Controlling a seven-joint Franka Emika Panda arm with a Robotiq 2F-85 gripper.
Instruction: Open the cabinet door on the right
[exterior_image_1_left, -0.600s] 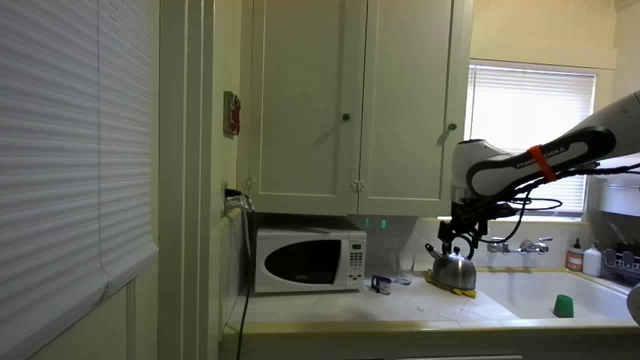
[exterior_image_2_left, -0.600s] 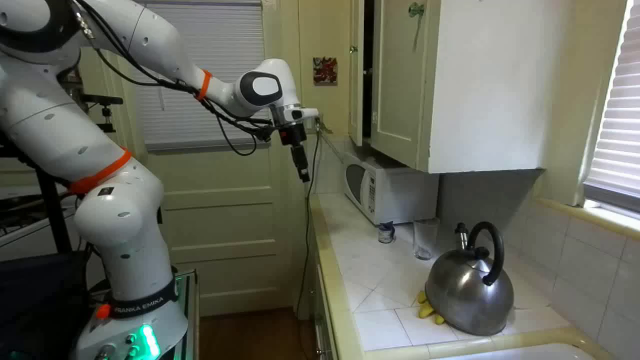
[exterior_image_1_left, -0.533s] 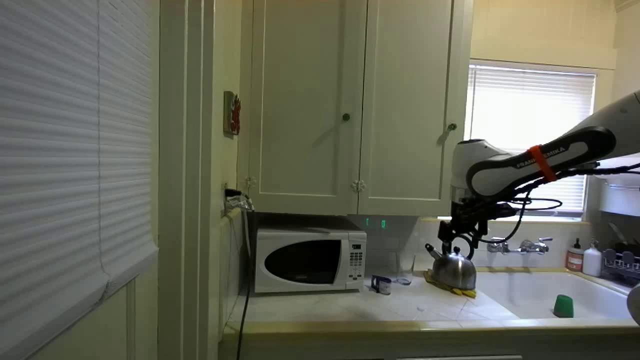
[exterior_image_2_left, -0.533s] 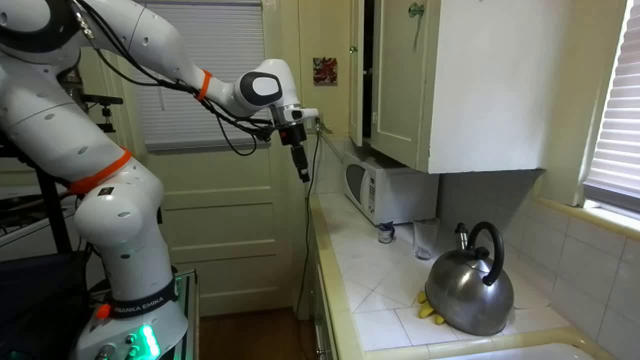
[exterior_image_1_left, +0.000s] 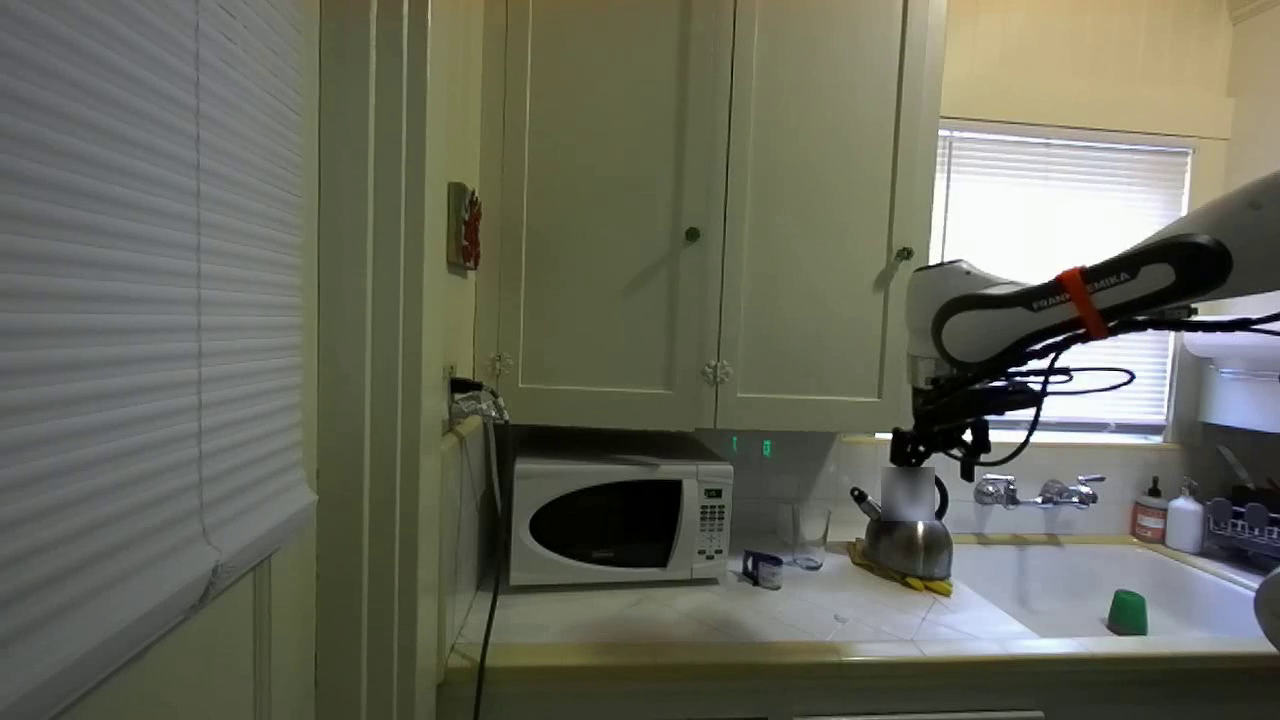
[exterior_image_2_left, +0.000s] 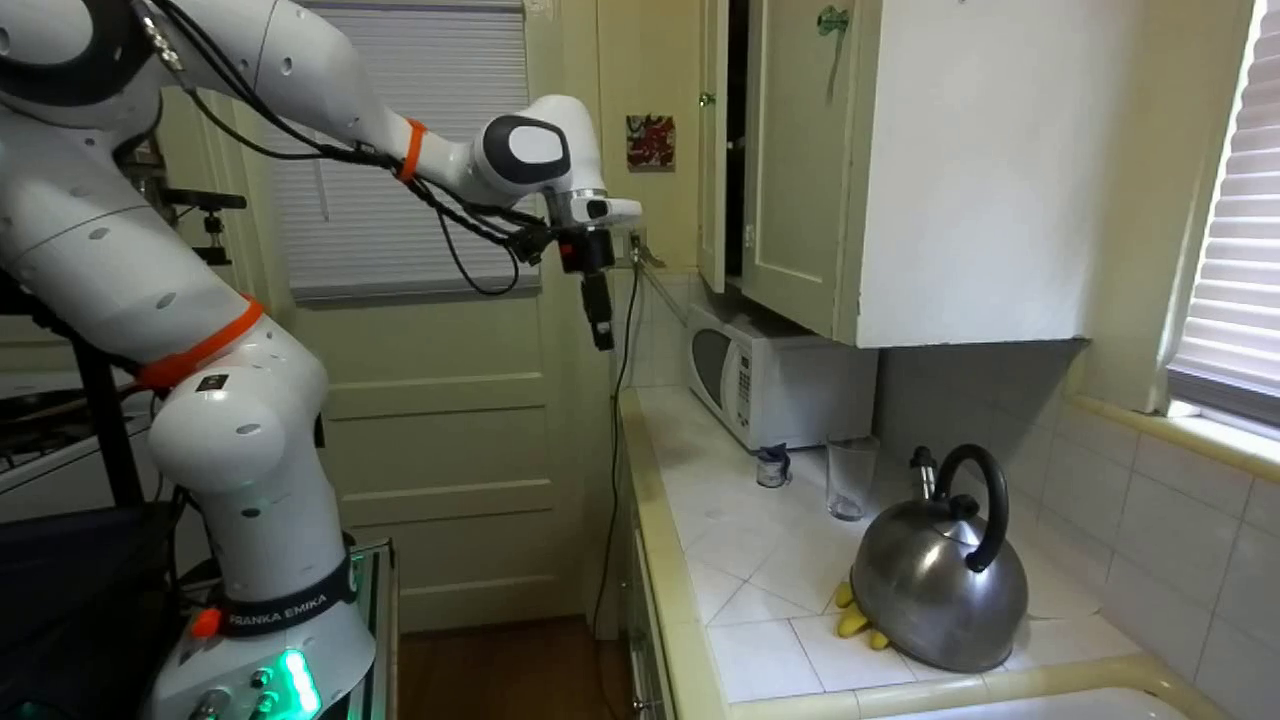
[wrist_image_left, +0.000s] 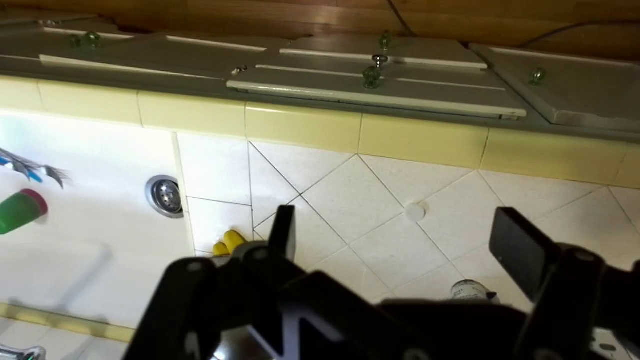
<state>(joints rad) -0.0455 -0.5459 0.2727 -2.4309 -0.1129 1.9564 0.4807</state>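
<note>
The cabinet door on the right is a tall cream panel (exterior_image_1_left: 810, 200) with a small green knob (exterior_image_1_left: 904, 253) low on its right edge. In an exterior view the panel (exterior_image_2_left: 797, 150) looks shut against its frame, its knob (exterior_image_2_left: 832, 19) near the top of the picture. My gripper (exterior_image_1_left: 936, 462) is open and empty, pointing down. It hangs lower than the knob and apart from the door, also seen in an exterior view (exterior_image_2_left: 602, 340). In the wrist view its fingers (wrist_image_left: 395, 222) are wide apart above the white tiled counter. The wall-cabinet door is out of that view.
The matching left door (exterior_image_2_left: 712, 150) stands slightly ajar. A microwave (exterior_image_1_left: 620, 522) sits under the cabinet. A glass (exterior_image_2_left: 850, 480), a small cup (exterior_image_2_left: 772, 466) and a steel kettle (exterior_image_2_left: 940, 580) stand on the counter. The sink (exterior_image_1_left: 1050, 590) is beside the kettle.
The arm's wrist and gripper have risen a little, and the gripper's tilt has changed slightly. It stays open. The doors and counter items have not moved.
</note>
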